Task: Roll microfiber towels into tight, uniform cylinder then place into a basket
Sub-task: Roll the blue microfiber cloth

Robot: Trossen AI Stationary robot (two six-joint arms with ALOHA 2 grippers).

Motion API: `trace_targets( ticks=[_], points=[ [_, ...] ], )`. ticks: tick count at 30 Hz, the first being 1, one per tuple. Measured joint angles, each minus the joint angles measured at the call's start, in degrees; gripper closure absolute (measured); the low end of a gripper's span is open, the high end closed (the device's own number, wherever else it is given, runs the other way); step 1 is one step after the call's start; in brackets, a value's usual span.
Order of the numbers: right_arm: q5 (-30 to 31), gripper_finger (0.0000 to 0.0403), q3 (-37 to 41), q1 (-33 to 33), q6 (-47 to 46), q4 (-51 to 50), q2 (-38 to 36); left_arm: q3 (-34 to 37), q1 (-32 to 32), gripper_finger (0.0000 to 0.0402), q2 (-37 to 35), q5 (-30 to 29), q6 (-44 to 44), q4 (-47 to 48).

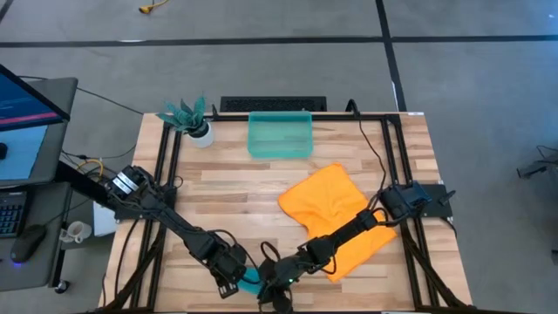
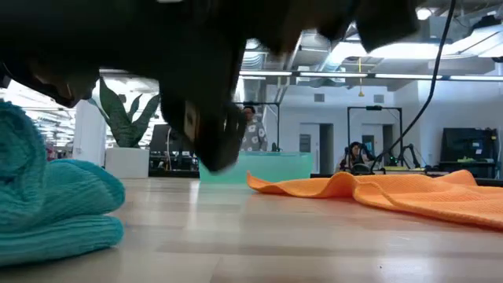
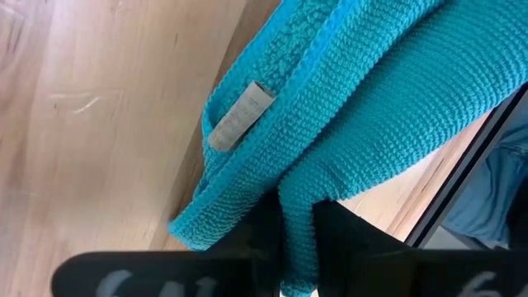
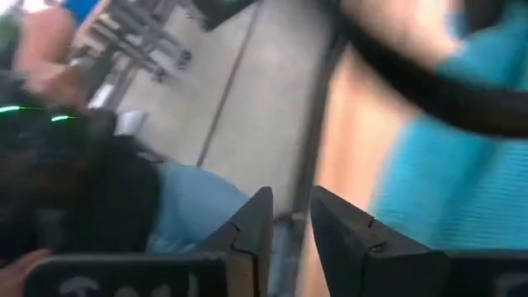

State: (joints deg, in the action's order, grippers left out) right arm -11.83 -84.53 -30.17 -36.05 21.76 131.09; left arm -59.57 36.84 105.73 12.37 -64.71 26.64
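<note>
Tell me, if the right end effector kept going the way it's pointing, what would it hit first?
Hard to say. The right end effector, fingers slightly apart and empty, points past the table's near edge toward the floor. The teal towel lies off to one side. The blurred right wrist view leaves depth unclear.

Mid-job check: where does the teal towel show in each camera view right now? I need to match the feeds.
High view: teal towel at the table's near edge, between both grippers.
Low view: bunched at the left edge.
Left wrist view: fills the centre, pinched in the left gripper.
Right wrist view: blurred teal at right.
Shared landmark: orange towel, high and low views only.
</note>
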Motion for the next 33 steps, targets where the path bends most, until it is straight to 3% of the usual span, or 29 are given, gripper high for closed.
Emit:
trace_targets(
  ticks=[5,18,25,33],
  points=[
    [2.3,0.0308,-0.2,-0.1,-1.7,0.7,-0.4,0.0,-0.1,0.0373,0.1,-0.5,0.0,-1.1],
    [5.5,0.0312,-0.2,0.2,-4.7,-10.9,-0.3,-0.1,-0.2,0.0374,0.2,-1.5,-0.5,-5.5],
    [7.6,0.0312,-0.3,0.6,-6.6,-11.9,-0.4,-0.1,-0.2,0.0374,0.2,-1.5,-0.4,-5.7],
    [14.2,0.0320,-0.4,1.5,-13.3,-15.6,-0.5,-0.1,-0.2,0.0374,0.2,-1.5,1.0,-5.6]
  ],
)
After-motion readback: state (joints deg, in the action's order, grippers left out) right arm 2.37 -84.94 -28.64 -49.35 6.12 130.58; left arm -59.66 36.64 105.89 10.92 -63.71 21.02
